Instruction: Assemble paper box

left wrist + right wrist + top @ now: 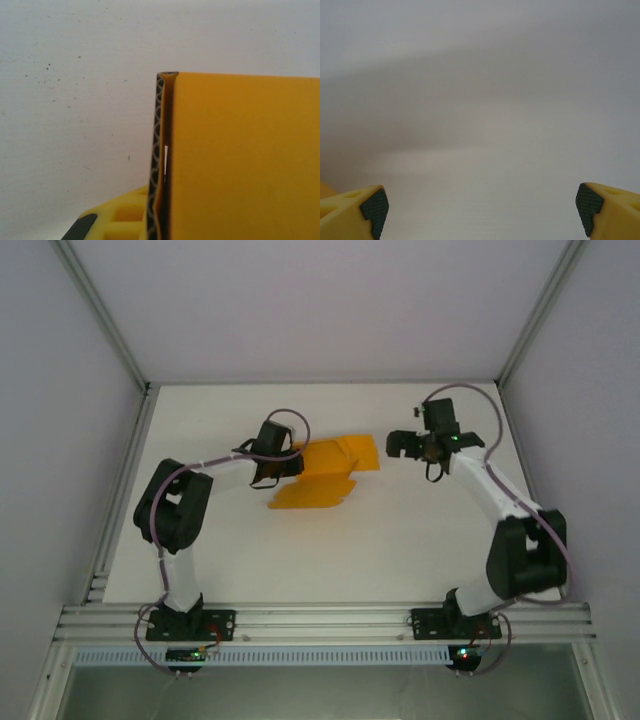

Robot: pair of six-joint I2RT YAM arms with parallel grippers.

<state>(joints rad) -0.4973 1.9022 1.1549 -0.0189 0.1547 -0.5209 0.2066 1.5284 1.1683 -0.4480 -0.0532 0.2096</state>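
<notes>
Paper box (325, 475): orange card, partly folded, is seen lying on the worktop (400, 540) toward the far edge, roughly midway between the left and right edges. The left end effector (288, 462) is clamped on the left edge of the paper box; in the left wrist view the card shows a dark corrugated cut edge. The right end effector (405, 447) is held open, fingers (370, 212) spread wide, nothing gripped. It is positioned just beside the right flap; there is no contact.
</notes>
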